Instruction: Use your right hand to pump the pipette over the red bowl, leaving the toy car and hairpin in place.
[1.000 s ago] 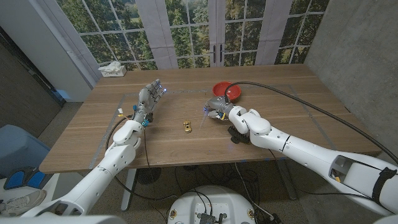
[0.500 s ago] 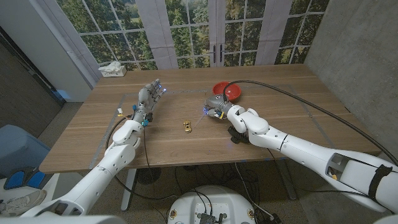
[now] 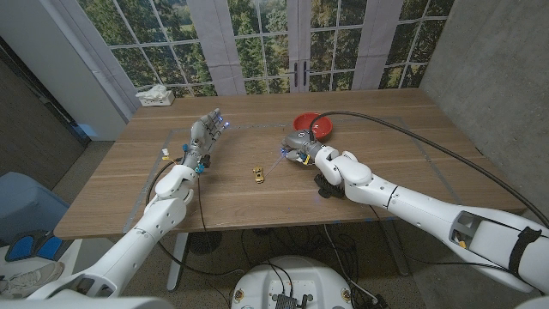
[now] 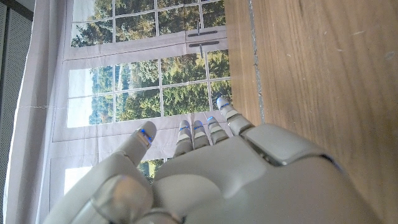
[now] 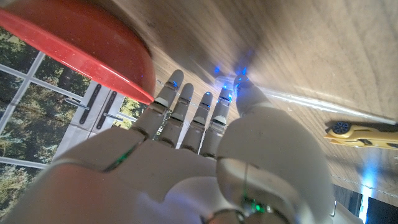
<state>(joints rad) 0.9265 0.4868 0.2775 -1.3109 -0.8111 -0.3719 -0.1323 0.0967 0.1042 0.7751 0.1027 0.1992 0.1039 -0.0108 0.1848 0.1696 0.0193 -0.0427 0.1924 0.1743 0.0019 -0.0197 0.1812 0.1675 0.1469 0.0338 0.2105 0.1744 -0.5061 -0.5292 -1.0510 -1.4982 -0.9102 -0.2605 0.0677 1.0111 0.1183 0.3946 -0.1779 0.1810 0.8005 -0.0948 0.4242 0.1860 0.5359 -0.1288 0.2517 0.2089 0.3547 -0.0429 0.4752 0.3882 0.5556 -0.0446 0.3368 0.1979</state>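
Observation:
The red bowl [image 3: 314, 125] stands on the far middle of the wooden table [image 3: 386, 163]. My right hand [image 3: 301, 148] is down at the table just in front of the bowl on its near-left side, not over it. It pinches a thin clear pipette [image 3: 283, 153] whose tip pokes out toward my left. In the right wrist view my right hand [image 5: 186, 155] has its thumb closed toward the fingers, with the pipette [image 5: 311, 102] running off from them and the red bowl [image 5: 81, 43] close ahead. A yellow toy car [image 3: 258, 173] sits on the table nearer me. A small pale hairpin [image 3: 163, 154] lies by my left forearm. My left hand [image 3: 208, 130] is raised with its fingers apart, holding nothing.
A tissue box [image 3: 154, 96] sits at the far left corner. A black cable [image 3: 412, 133] arcs from near the bowl over the right side of the table. The toy car [image 5: 364, 132] lies a short way from my right hand. Windows line the wall behind the table.

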